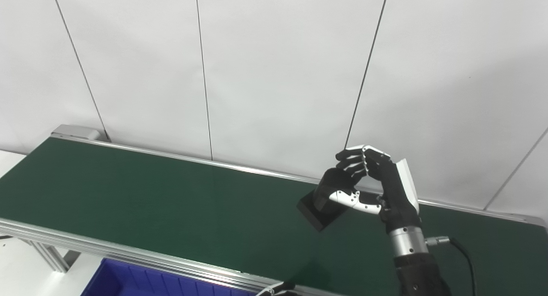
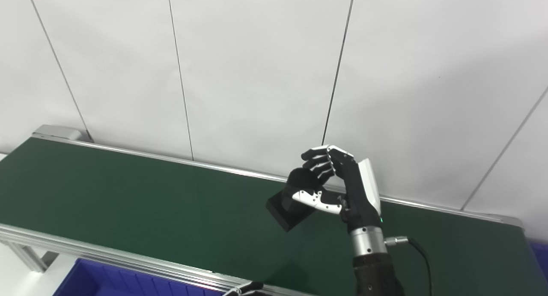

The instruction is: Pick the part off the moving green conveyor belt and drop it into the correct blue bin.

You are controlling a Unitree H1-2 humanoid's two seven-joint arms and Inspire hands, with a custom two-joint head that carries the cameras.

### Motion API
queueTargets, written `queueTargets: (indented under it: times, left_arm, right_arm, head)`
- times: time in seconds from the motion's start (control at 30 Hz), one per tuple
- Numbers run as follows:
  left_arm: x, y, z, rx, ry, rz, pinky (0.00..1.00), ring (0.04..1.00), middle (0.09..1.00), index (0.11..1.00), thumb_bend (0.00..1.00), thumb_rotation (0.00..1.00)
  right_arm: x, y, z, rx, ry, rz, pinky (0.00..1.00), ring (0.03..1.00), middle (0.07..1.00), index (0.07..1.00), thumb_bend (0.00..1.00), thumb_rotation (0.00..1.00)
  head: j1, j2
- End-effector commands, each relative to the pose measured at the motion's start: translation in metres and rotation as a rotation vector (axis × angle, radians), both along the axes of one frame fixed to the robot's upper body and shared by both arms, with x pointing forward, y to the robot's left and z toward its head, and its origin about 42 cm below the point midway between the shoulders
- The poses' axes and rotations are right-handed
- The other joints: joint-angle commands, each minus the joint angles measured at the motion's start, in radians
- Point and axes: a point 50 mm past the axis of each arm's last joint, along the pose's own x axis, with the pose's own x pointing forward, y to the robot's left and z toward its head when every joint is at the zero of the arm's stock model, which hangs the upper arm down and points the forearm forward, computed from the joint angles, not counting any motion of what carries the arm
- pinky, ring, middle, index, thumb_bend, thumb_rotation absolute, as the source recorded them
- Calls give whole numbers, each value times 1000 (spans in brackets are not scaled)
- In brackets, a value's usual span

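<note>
Overhead, the dark green conveyor belt (image 1: 171,201) runs from ten o'clock to four o'clock. A blue plastic bin (image 1: 128,281) sits at six o'clock; only the right eye view shows another blue edge (image 2: 540,249) at four. The right hand (image 1: 376,189) has its fingers clamped on a matte black part with a round cylinder on a square base, lifted above the belt, long axis tilting toward seven o'clock. Only a tip of the left hand (image 2: 246,288) shows; I cannot tell its fingers' state.

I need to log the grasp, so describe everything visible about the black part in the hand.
The black part is a dark, matte piece with a rounded cylindrical body on a flat, square, sharp-edged base, possibly plastic. It is tilted, one corner pointing down, lifted above the green conveyor belt. The right hand grips its upper end between fingers and thumb, hiding that end.
</note>
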Motion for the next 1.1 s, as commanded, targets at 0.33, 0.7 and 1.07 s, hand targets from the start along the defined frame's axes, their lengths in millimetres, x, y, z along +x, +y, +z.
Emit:
queueTargets:
  times: [0.33, 0.7, 1.07]
  left_arm:
    - [2, 16, 28, -23, -55, -10, 620, 732, 774, 809, 431, 658]
    - [-5, 27, 39, -17, -51, -9, 627, 726, 765, 808, 479, 686]
    - [-9, 37, 52, -28, -42, 0, 633, 713, 764, 805, 560, 702]
  right_arm:
    - [-44, -28, 20, 33, -53, -83, 364, 437, 492, 542, 499, 0]
    - [-90, -48, 13, 25, -15, -179, 371, 430, 497, 541, 499, 0]
    - [-127, -55, 2, 22, 32, -219, 349, 431, 504, 542, 497, 0]
  head:
    - [-128, 77]
    - [-188, 123]
    - [-245, 185]
